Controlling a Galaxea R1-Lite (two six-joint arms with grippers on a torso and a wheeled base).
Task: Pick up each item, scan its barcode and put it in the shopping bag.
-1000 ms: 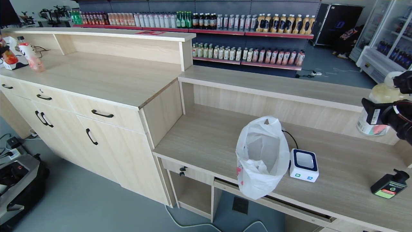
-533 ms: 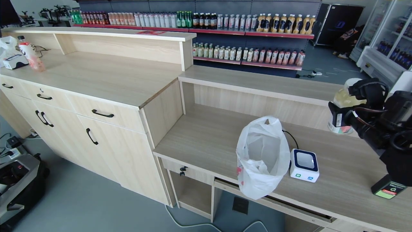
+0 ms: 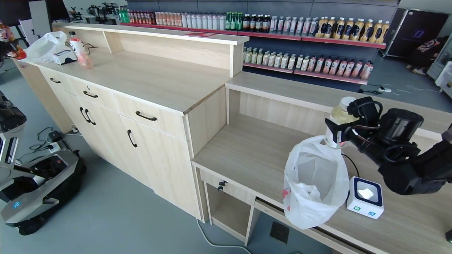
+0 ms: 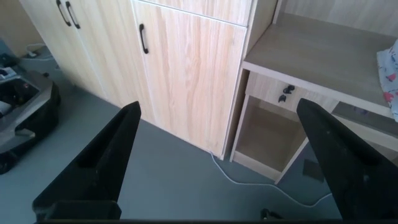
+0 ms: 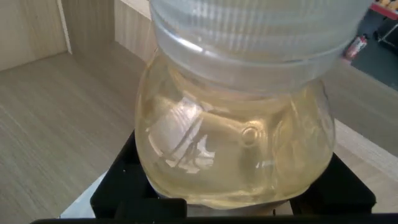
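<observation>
One gripped bottle (image 3: 338, 118) — one bag (image 3: 314, 183), one scanner (image 3: 365, 197) beside it.

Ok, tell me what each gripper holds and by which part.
Right gripper: a bottle of pale yellow drink, clamped at its lower body, cap up. Left gripper: open, nothing held.

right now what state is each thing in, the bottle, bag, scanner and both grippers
bottle: capped, held off the counter
right gripper: shut on the bottle
left gripper: open, empty
shopping bag: standing on the counter, mouth open
scanner: on the counter beside the bag, window facing up
</observation>
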